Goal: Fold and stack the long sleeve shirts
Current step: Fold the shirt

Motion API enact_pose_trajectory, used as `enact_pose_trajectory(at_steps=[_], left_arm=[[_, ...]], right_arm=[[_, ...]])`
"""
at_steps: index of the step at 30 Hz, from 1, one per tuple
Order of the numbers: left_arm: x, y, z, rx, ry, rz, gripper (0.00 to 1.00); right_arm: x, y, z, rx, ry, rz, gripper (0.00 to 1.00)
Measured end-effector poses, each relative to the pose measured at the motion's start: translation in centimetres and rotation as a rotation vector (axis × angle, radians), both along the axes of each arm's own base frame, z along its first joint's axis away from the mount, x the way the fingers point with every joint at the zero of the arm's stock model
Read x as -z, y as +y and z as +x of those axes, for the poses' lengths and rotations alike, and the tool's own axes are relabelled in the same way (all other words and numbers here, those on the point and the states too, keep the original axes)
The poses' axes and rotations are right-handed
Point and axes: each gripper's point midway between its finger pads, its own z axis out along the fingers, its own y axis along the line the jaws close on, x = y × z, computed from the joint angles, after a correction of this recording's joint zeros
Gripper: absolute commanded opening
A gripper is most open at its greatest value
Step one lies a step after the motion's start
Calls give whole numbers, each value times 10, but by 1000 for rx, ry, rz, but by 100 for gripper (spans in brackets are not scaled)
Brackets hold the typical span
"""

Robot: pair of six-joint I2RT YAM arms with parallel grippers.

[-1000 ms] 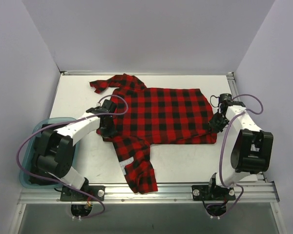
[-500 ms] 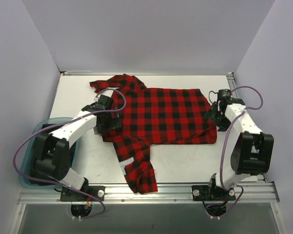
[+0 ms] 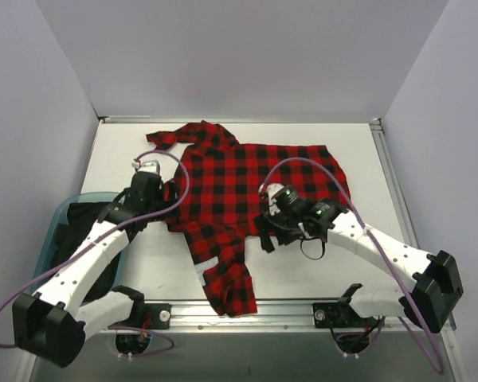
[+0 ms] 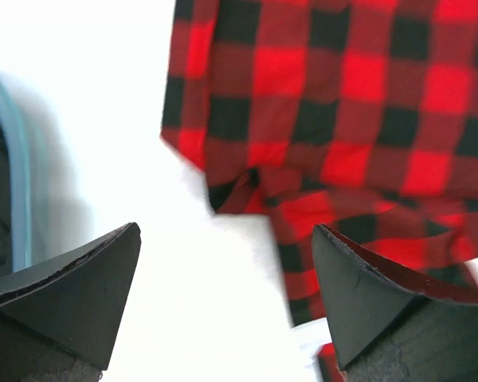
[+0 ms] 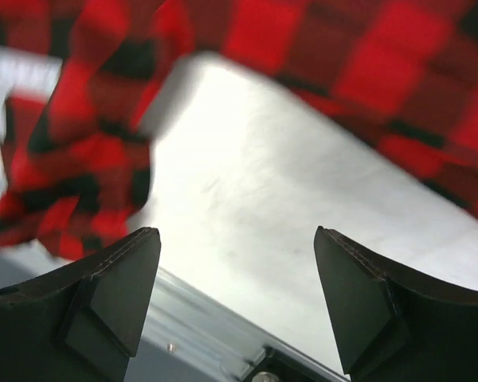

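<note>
both grippers are open and clear of the shirt [image 3: 255, 171] right now. the left gripper [image 4: 225, 239] and right gripper [image 5: 235, 235] are spreading wide and holding nothing, so that fold looks done (one sleeve [image 3: 227, 270] is sticking out front). the shirt is lying flat on the table [image 3: 327, 259], with the left hovering just off its left edge and the right swinging in over its near edge.

White table [image 3: 119, 155]; pale blue bin [image 3: 61, 207] at left edge, dark contents [image 3: 76, 220]; metal rail [image 3: 247, 309] along near edge.

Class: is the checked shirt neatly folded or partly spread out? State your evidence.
Partly spread: the shirt lies flat on the table, one sleeve trailing toward the near edge.
</note>
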Motion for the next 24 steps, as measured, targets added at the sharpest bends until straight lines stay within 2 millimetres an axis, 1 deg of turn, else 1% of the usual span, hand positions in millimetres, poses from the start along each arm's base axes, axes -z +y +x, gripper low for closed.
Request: enact_pose_trajectory(at_steps=[4, 6, 9, 12, 15, 19, 24], left_arm=[[31, 14, -25, 4, 42, 39, 97], [41, 19, -34, 3, 60, 58, 98], [40, 26, -32, -11, 45, 90, 97], [40, 32, -29, -33, 38, 110, 97], [41, 39, -27, -60, 40, 122, 97], [39, 45, -26, -85, 33, 136, 97], [36, 49, -26, -100, 22, 140, 98]], right_arm=[[19, 25, -46, -216, 84, -30, 79], [28, 37, -67, -321, 104, -61, 79], [41, 52, -102, -487, 116, -119, 79], [48, 62, -123, -602, 103, -172, 79], [53, 73, -130, -664, 86, -203, 79], [64, 84, -125, -704, 73, -233, 81], [74, 92, -119, -754, 63, -262, 83]])
